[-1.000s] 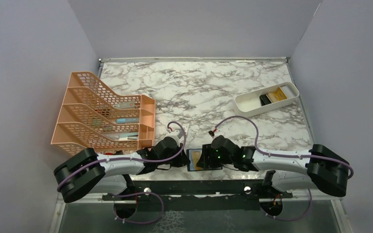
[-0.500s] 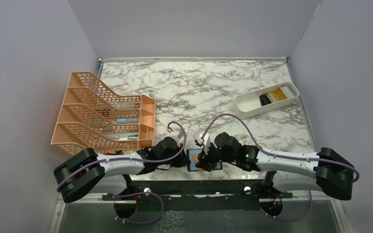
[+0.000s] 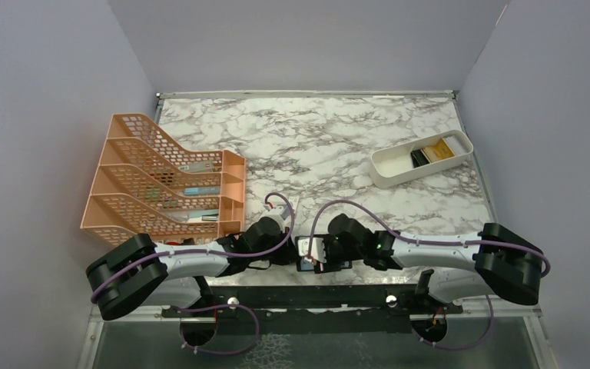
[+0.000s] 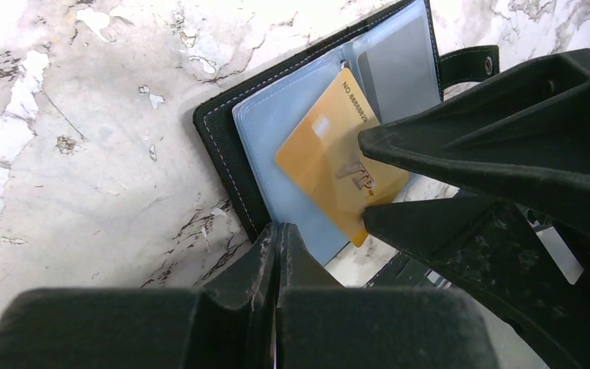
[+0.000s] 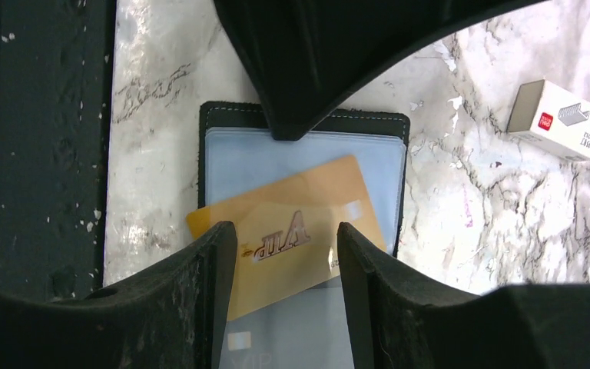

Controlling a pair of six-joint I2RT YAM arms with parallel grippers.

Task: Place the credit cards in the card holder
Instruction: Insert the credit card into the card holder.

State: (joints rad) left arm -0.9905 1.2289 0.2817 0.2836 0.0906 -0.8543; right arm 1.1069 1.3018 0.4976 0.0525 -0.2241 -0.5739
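Note:
The card holder [image 3: 303, 264] lies open on the marble near the front edge, its blue-grey lining [image 5: 307, 161] facing up. A yellow-gold credit card [image 5: 276, 207] rests askew on the lining, one corner past the wallet's edge [image 4: 330, 161]. My right gripper [image 5: 284, 238] stands open just above it, a finger on each side, not clamping it. My left gripper [image 4: 279, 231] is shut, its tips pressed on the wallet's black rim [image 4: 223, 138]. A greyer card shows through a clear sleeve [image 4: 399, 61].
A small white box [image 5: 559, 119] with a reddish mark lies beside the wallet. The orange mesh rack [image 3: 161, 181] stands at the left. A white tray [image 3: 388, 163] at the back right holds a black and a gold piece. The dark table-edge rail [image 5: 38, 154] runs close by.
My right gripper has shifted slightly left and turned over the open wallet, with the gold card now beneath its fingers. The left arm has stayed still.

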